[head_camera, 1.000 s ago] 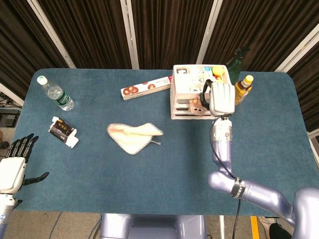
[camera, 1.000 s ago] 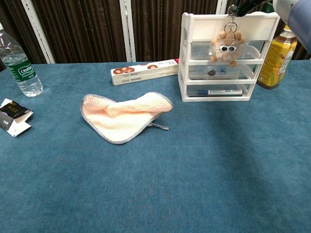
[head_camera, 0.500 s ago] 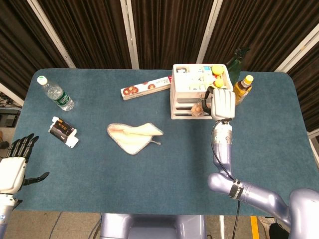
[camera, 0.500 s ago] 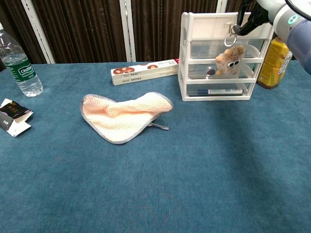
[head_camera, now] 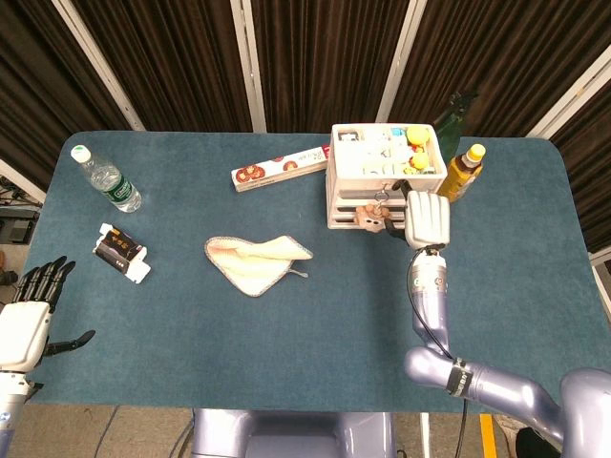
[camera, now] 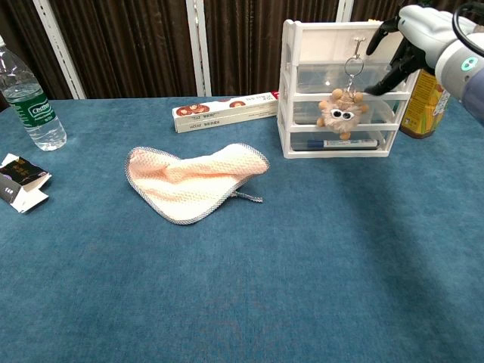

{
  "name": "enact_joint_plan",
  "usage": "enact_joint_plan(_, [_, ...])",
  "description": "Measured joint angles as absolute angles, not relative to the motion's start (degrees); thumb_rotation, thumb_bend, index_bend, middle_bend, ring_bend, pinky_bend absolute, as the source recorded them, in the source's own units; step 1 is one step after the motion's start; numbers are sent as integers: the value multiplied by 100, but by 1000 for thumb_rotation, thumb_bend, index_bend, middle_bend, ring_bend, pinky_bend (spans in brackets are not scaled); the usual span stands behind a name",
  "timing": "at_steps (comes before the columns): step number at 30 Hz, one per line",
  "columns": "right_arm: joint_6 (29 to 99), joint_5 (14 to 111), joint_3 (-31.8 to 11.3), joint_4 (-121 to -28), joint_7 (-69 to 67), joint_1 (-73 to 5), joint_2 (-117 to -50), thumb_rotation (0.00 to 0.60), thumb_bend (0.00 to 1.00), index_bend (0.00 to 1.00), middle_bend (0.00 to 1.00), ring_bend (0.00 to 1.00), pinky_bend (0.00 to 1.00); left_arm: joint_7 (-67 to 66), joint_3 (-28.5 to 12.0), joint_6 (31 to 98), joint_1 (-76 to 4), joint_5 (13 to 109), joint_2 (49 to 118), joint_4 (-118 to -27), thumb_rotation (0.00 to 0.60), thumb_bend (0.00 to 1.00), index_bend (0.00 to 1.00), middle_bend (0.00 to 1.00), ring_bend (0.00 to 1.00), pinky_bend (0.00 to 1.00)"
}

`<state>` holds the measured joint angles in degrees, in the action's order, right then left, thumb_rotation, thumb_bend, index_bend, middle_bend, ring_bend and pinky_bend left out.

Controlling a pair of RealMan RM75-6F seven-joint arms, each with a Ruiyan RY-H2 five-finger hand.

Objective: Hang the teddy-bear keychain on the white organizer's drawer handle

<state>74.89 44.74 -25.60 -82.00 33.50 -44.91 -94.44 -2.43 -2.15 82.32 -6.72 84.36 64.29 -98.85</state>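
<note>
Teddy-bear keychain (camera: 339,115): hung by its ring from the top drawer handle (camera: 355,41) of the white organizer (camera: 302,38), the bear dangling before the middle drawer.
Right hand (camera: 412,34): just right of the keychain; fingers (camera: 383,79) spread and holding nothing, dark tips near the drawer fronts.
Left hand (head_camera: 24,320): off the bench's near-left corner, fingers apart, empty; cut off at the frame edge.
Writing: water bottle (camera: 24,94) label partly legible, not readable; long box (camera: 223,111) print too small.
Hidden: yellow bottle (camera: 423,94) partly behind the right hand.
Open room: bare blue bench (camera: 302,272) in front of the folded cloth (camera: 193,181).
</note>
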Motion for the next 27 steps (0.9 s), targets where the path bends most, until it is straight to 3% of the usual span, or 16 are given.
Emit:
enact_joint_plan(10, [7839, 4844, -2326, -8942, 3223, -4038, -8948, 600, 44, 0, 1000, 1000, 865, -223, -184, 8251, -678, 8538, 6428, -9891, 600, 49, 0, 0, 0, 0])
enact_joint_plan(15, [8182, 5396, -1939, -9374, 2972, -3546, -8515, 600, 43, 0, 989, 951, 796, -199, -145, 8263, -661, 8586, 6402, -9902, 600, 50, 0, 0, 0, 0])
enact_joint_plan(18, [8356, 5837, -1580, -9593, 2746, -3185, -8183, 600, 43, 0, 859, 810, 656, -168, -124, 8288, -635, 8600, 6387, -9912, 600, 49, 0, 0, 0, 0])
enact_joint_plan(27, [8543, 7095, -297, -10102, 1750, -2154, -7060, 600, 42, 0, 202, 100, 164, -185, -87, 8403, -550, 8632, 6352, -9935, 600, 52, 0, 0, 0, 0])
